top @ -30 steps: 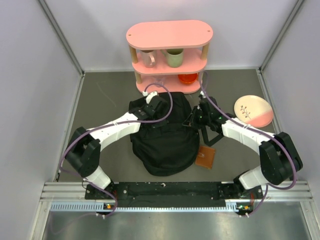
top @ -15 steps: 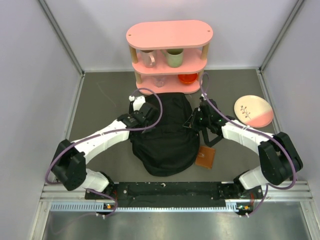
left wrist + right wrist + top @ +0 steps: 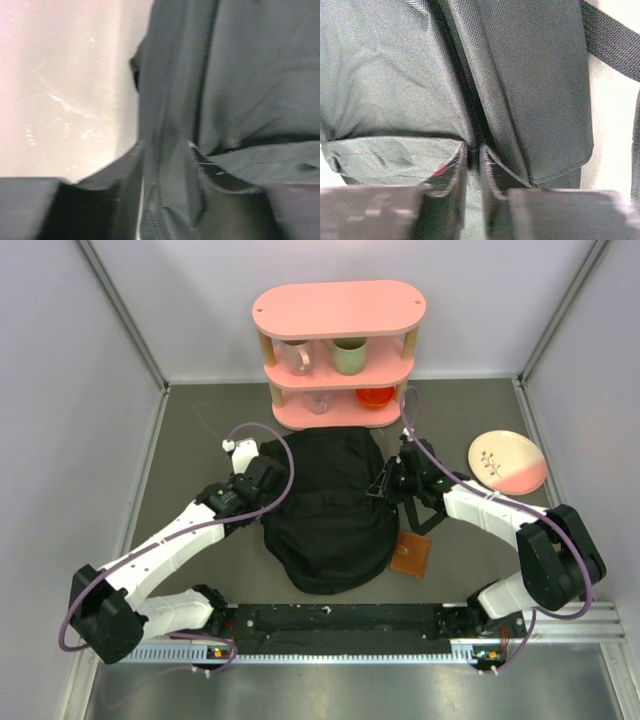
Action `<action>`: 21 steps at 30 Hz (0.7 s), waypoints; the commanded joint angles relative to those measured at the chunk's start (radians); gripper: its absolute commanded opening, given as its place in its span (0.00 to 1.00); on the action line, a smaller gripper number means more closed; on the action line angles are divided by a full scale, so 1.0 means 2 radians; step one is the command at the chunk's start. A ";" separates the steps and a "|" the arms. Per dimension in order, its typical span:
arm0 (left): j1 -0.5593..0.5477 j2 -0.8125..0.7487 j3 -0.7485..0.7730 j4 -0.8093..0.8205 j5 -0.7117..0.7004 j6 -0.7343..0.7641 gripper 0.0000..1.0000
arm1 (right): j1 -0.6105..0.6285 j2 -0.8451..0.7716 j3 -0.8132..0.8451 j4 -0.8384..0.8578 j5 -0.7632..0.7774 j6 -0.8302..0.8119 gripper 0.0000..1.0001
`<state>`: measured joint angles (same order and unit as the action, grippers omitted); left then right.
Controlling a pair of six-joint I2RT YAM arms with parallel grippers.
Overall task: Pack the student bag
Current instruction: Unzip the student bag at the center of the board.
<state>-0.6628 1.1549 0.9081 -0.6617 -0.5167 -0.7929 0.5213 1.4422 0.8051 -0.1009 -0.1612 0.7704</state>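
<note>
The student bag is a big black fabric backpack lying flat in the middle of the table. My left gripper is at the bag's upper left edge. In the left wrist view its jaws stand a little apart, and dark bag fabric shows in the gap and beyond, blurred. My right gripper is at the bag's upper right side. In the right wrist view it is shut on a fold of the bag along a seam.
A pink three-tier shelf stands behind the bag and holds two mugs and an orange bowl. A pink and white plate lies at the right. A small brown wallet lies by the bag's lower right, beside a strap.
My left arm has drawn back leftward from the top of the bag to its left edge, and its jaws have parted. The right arm has stayed put.
</note>
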 commanded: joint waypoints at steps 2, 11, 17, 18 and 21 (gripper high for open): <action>0.012 -0.035 -0.005 -0.040 -0.035 0.020 0.65 | -0.006 -0.037 -0.001 -0.032 0.023 -0.014 0.27; 0.013 -0.091 -0.010 -0.063 -0.049 0.012 0.86 | -0.006 -0.093 0.024 -0.062 0.031 -0.025 0.54; 0.013 -0.124 -0.039 -0.056 -0.028 0.012 0.99 | -0.005 -0.086 0.050 -0.103 0.037 -0.029 0.57; 0.013 -0.131 -0.046 -0.056 -0.021 0.011 0.99 | -0.006 -0.089 0.048 -0.116 0.075 -0.029 0.63; 0.014 -0.148 -0.054 -0.064 -0.009 0.005 0.99 | -0.007 -0.116 0.029 -0.154 0.145 -0.025 0.73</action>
<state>-0.6392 0.9096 0.8219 -0.7769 -0.5652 -0.7685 0.5140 1.2736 0.8547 -0.2913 -0.0551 0.7254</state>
